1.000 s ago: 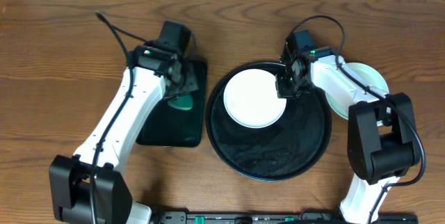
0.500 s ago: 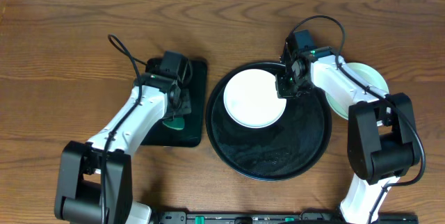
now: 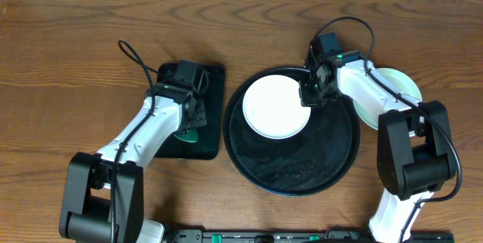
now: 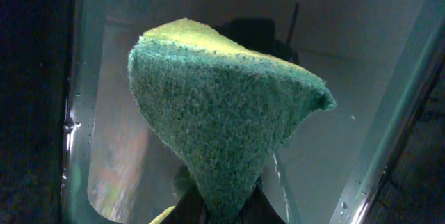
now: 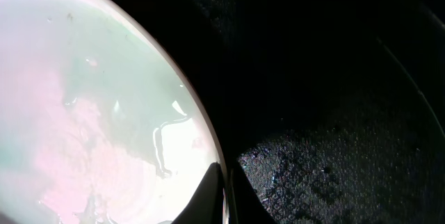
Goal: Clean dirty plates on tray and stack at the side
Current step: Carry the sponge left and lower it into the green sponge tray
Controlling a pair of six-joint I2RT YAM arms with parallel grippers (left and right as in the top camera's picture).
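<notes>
The big black tray [image 3: 302, 160] holds one white plate [image 3: 272, 107]. The right pincer [image 3: 309, 94] pinches that plate's rim (the wet plate lies just left of its tips). The small dark green tray [image 3: 213, 84] lies under the left pincer [image 3: 189, 122], which pinches one green sponge [image 4: 222, 120]. Right of the right pincer, off the black tray, lies a pale green plate [image 3: 400, 86]. I cannot tell if there is one there or two.

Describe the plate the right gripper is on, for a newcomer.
Find the big round black tray mid-table. The white plate lies in its upper left, rim pinched by the right gripper. The mint-green plate to the right sits off the tray.
</notes>
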